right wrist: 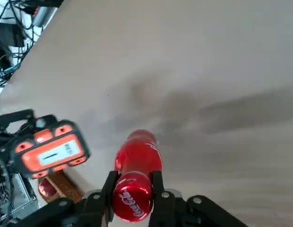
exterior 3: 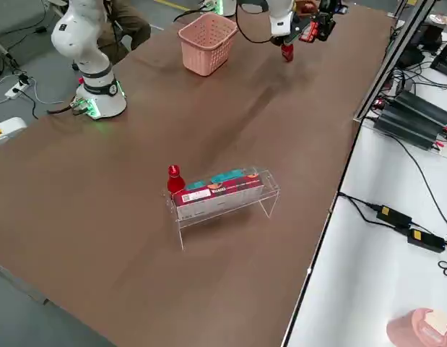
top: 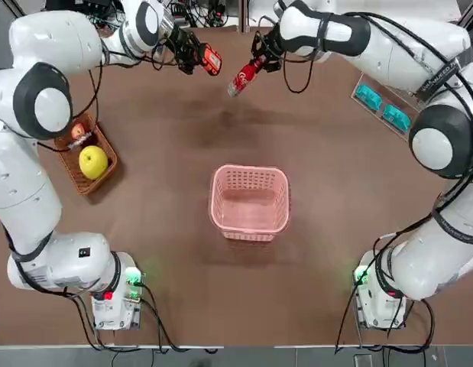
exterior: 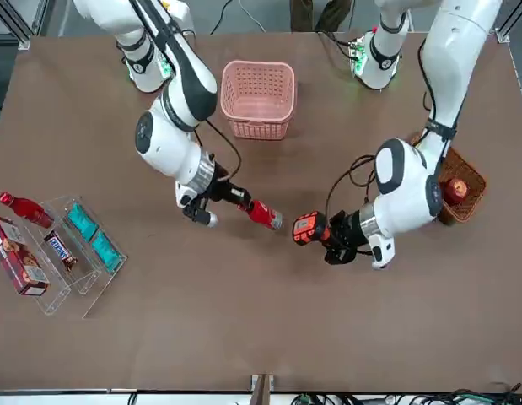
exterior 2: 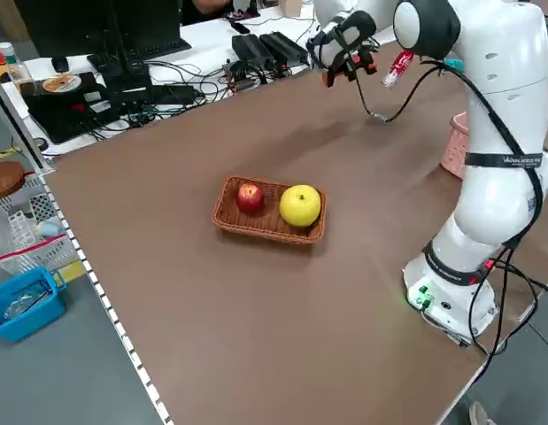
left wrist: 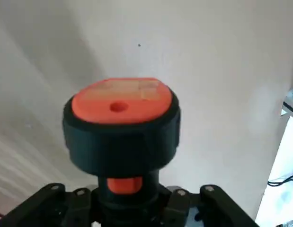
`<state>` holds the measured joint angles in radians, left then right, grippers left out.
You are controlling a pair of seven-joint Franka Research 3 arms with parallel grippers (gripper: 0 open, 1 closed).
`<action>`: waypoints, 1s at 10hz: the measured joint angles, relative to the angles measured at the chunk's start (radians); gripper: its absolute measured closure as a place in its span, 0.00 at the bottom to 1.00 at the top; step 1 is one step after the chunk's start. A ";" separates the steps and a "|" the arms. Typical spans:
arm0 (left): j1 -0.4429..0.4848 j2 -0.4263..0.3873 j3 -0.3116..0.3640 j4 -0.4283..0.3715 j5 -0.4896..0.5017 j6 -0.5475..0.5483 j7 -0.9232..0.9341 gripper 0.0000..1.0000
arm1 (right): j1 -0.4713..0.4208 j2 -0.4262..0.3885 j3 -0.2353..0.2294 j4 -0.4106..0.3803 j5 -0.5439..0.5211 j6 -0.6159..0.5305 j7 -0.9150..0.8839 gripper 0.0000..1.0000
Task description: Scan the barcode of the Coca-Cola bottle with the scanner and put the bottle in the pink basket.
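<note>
Above the table's far side, my right gripper (top: 260,61) is shut on the cap end of the Coca-Cola bottle (top: 242,78), a slim red bottle held tilted with its base pointing down and leftward. My left gripper (top: 190,52) is shut on the handle of the black scanner (top: 210,59), whose orange-red head faces the bottle across a short gap. In the front view the bottle (exterior: 262,213) and scanner (exterior: 309,228) nearly meet. The right wrist view shows the bottle (right wrist: 135,165) between the fingers and the scanner (right wrist: 49,152) beyond. The pink basket (top: 250,168) stands mid-table with nothing in it.
A brown wicker basket (top: 68,164) with an apple and a yellow fruit sits at the left. On the right, a clear rack (exterior: 88,253) holds teal packets and snack bars, with a red box (exterior: 16,253) and a second red bottle (exterior: 24,208) also on it.
</note>
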<state>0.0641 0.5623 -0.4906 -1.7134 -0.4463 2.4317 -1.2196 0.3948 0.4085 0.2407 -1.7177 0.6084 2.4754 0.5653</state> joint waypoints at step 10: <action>-0.009 0.006 -0.001 0.005 -0.022 0.012 0.030 0.91 | 0.012 0.056 0.011 0.076 0.002 0.012 -0.018 0.67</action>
<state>0.0554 0.5679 -0.4915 -1.7086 -0.4683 2.4436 -1.1893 0.4067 0.4645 0.2519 -1.6414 0.6109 2.4872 0.5472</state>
